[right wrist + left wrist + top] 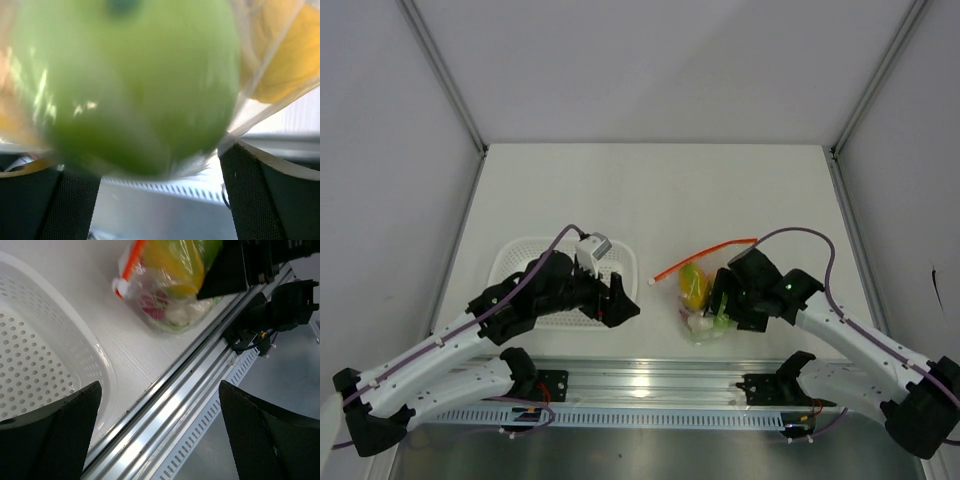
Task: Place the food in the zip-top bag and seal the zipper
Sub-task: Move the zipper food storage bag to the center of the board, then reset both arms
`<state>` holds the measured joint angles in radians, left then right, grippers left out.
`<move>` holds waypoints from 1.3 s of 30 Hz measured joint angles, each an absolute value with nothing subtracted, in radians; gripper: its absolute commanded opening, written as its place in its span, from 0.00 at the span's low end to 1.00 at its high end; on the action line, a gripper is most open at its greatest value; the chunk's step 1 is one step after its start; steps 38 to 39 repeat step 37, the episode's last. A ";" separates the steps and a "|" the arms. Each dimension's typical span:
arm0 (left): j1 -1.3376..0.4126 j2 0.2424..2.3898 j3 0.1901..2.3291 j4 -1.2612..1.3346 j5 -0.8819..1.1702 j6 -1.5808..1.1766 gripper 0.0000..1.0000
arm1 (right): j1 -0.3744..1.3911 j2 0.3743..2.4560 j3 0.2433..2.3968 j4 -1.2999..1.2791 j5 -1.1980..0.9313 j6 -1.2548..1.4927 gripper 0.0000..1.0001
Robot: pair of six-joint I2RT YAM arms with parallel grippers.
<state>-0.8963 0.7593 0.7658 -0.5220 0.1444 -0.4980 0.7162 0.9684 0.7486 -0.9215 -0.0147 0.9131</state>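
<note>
The clear zip-top bag [700,312] lies right of the table's centre, near the front edge, with the food inside: a yellow fruit [694,284] and a white lump [698,322] show through. Its red-orange zipper [705,252] trails off up and to the right. My right gripper [723,297] is open against the bag's right side. In the right wrist view a green fruit [130,80] inside the bag fills the picture just above that gripper [160,200]. My left gripper [625,300] is open and empty, left of the bag [165,285], by the basket's right edge.
A white slotted basket [515,255] sits at the left under my left arm, and its rim also shows in the left wrist view [100,360]. An aluminium rail [640,380] runs along the table's front edge. Walls close the table on three sides.
</note>
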 measured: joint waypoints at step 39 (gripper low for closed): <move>-0.896 0.682 0.744 -0.537 0.129 -0.545 0.99 | 0.554 0.651 0.836 -0.889 0.168 0.745 0.99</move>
